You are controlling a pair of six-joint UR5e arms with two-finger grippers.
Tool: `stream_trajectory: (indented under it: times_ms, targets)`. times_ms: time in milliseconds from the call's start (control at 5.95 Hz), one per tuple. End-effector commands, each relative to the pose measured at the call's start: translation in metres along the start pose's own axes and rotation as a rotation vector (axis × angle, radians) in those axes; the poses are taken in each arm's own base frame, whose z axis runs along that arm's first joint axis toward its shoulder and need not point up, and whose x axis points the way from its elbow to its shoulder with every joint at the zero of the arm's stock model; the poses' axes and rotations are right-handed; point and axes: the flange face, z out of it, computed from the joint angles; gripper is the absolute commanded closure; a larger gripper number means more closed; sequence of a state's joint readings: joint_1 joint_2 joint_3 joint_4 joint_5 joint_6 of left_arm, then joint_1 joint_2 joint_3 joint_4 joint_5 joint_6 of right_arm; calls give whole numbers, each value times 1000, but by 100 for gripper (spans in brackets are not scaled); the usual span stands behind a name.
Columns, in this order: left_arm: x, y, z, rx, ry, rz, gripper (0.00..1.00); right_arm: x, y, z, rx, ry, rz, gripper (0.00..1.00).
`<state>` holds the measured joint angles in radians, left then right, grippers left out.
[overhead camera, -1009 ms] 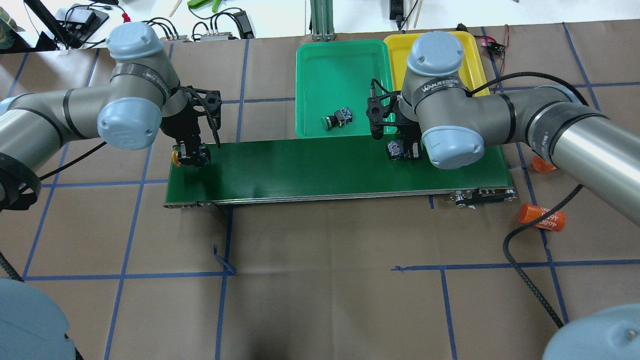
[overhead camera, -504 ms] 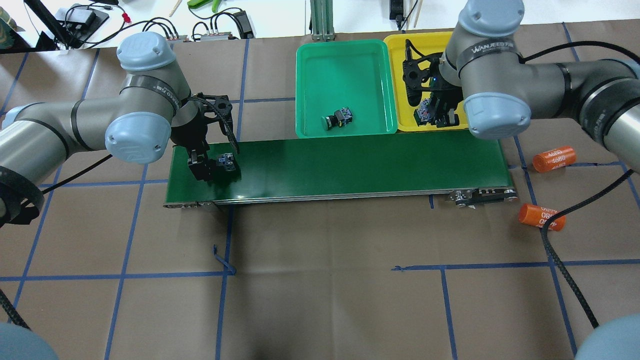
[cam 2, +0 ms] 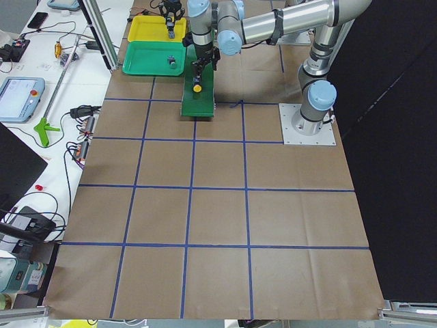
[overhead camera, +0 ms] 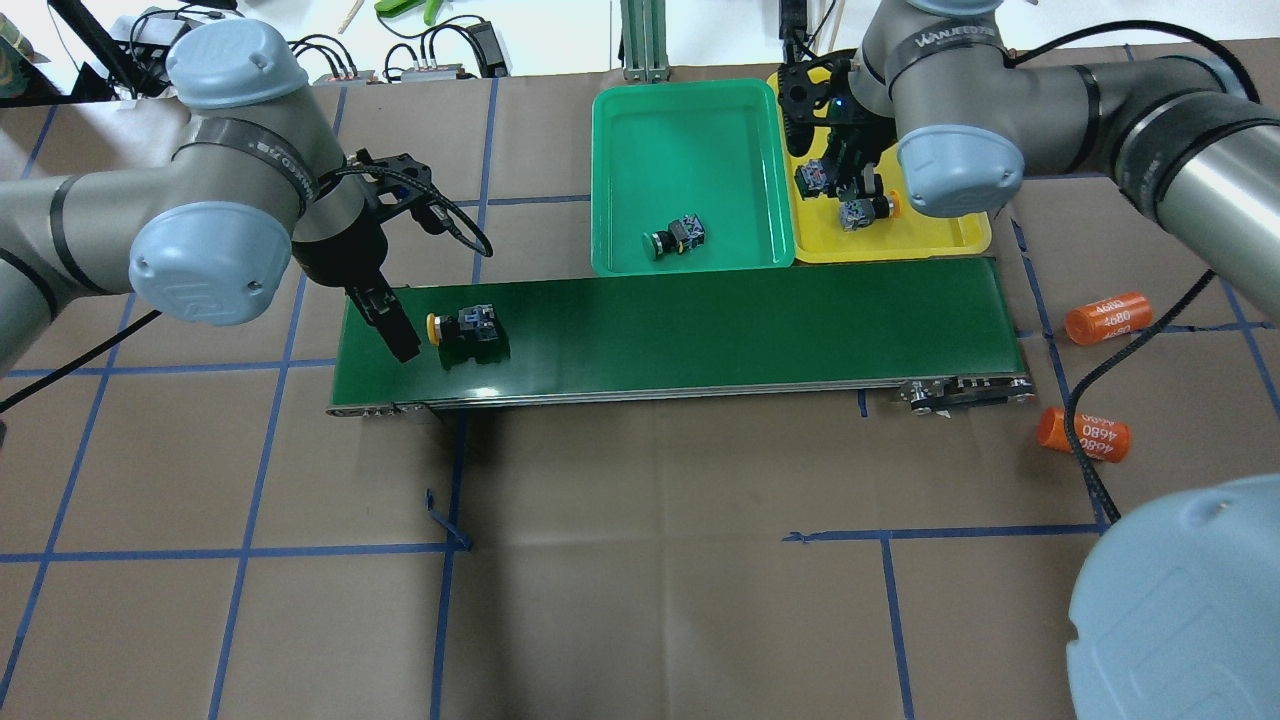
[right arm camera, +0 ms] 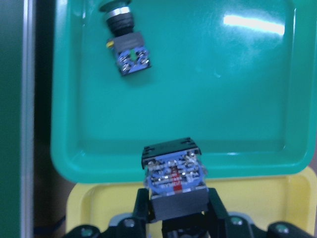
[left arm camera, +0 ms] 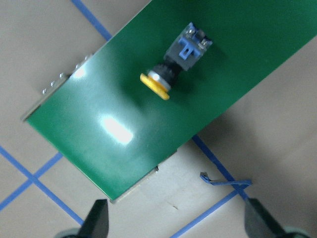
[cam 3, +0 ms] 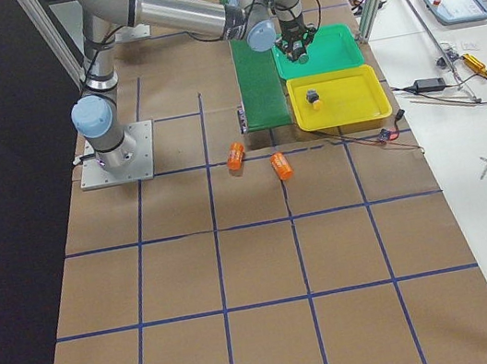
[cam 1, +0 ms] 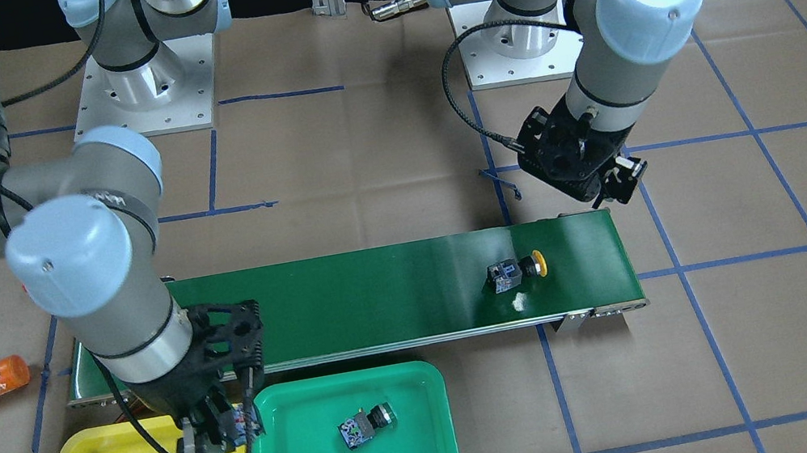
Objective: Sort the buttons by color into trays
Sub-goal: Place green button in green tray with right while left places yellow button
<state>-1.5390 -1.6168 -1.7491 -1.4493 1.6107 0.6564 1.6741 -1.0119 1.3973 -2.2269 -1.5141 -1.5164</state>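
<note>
A yellow-capped button [overhead camera: 465, 325] lies on its side on the belt's left part, also in the left wrist view [left arm camera: 176, 62]. My left gripper [overhead camera: 395, 325] is open and empty just left of it. My right gripper [overhead camera: 835, 180] is shut on a button [right arm camera: 174, 183] whose cap is hidden, and holds it above the yellow tray [overhead camera: 960, 235] near the edge it shares with the green tray [overhead camera: 690, 140]. Another yellow-capped button [overhead camera: 865, 208] lies in the yellow tray. A green-capped button [overhead camera: 675, 237] lies in the green tray.
The long dark-green conveyor belt [overhead camera: 700, 320] runs in front of both trays. Two orange "4680" cylinders [overhead camera: 1107, 318] [overhead camera: 1083, 432] lie on the brown paper past the belt's right end. Cables and gear sit on the white bench behind the trays.
My left gripper set the yellow button on the belt, opened and drew back to the left. My right gripper carried its button from the belt to above the yellow tray.
</note>
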Motion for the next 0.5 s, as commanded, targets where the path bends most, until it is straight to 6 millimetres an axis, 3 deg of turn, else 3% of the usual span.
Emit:
stream_trajectory:
  times_ms: [0, 168, 336]
  targets:
    - [17, 28, -61, -17, 7, -264, 4, 31, -60, 64, 46, -7, 21, 78]
    - [16, 25, -68, -21, 10, -389, 2, 24, -72, 90, 122, -52, 31, 37]
    - [11, 19, -66, -24, 13, -445, 2, 25, -76, 79, 152, -51, 37, 0]
